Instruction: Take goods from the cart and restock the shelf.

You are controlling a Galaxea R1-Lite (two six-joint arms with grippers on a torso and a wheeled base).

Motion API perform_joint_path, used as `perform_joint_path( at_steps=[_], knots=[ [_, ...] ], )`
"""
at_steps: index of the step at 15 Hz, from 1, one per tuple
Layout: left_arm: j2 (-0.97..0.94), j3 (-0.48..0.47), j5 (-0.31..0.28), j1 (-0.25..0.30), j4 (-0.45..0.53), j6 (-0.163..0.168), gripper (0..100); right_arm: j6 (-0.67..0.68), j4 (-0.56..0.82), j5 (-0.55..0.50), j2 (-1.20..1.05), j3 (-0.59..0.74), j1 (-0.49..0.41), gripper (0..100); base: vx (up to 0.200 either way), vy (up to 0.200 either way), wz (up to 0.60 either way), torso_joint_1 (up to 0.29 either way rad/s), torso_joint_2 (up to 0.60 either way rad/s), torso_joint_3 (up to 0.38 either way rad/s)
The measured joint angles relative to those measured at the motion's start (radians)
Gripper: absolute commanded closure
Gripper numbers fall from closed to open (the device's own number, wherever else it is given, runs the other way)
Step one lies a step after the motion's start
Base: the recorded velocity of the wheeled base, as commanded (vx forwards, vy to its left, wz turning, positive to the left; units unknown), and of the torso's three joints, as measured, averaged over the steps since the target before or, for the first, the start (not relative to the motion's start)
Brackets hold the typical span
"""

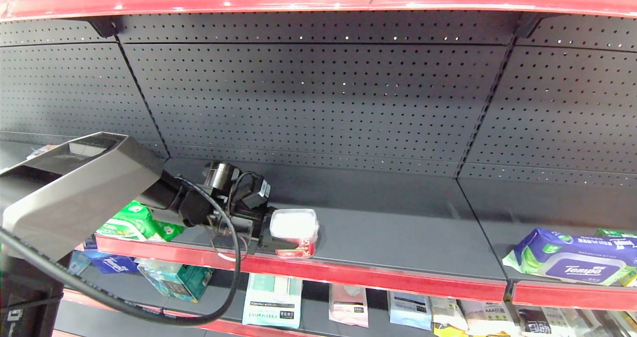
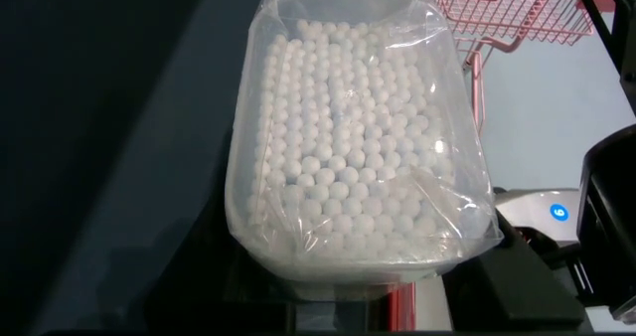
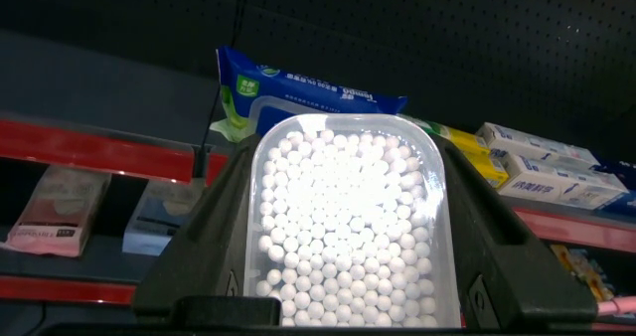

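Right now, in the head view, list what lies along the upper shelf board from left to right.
green pack → left gripper → tub of white beads → blue wipes pack

On the shelf (image 1: 398, 227) I see a blue wipes pack (image 1: 572, 262) near its right front edge, a green tissue pack (image 1: 132, 220) far left, and a white pouch (image 1: 272, 299) beneath.
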Motion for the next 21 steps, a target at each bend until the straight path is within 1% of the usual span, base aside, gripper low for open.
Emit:
perform_joint_path(
  at_steps=[2, 12, 13, 16, 19, 21],
  knots=[
    [-0.001, 0.003, 0.000, -0.002, -0.001, -0.004, 100, 0.000, 0.000, 0.000, 0.000, 0.000, 0.000, 100, 0.000, 0.000, 0.00, 0.000, 0.00, 0.000],
    [-0.002, 0.004, 0.017, -0.004, -0.003, 0.001, 100, 0.000, 0.000, 0.000, 0.000, 0.001, 0.000, 100, 0.000, 0.000, 0.00, 0.000, 0.00, 0.000],
    [-0.002, 0.004, 0.018, -0.004, -0.005, 0.001, 0, 0.000, 0.000, 0.000, 0.000, 0.003, 0.000, 100, 0.000, 0.000, 0.00, 0.000, 0.00, 0.000],
    [-0.001, 0.001, 0.020, -0.002, 0.001, -0.006, 0, 0.001, 0.000, 0.000, 0.000, 0.007, 0.000, 100, 0.000, 0.000, 0.00, 0.000, 0.00, 0.000],
    [-0.002, 0.002, 0.021, 0.003, 0.000, -0.005, 0, 0.002, 0.001, 0.000, 0.000, 0.009, 0.000, 100, 0.000, 0.000, 0.00, 0.000, 0.00, 0.000],
    [-0.001, 0.000, 0.038, 0.011, 0.000, -0.003, 0, 0.002, 0.001, 0.000, 0.000, 0.009, 0.000, 100, 0.000, 0.000, 0.00, 0.000, 0.00, 0.000]
  ],
)
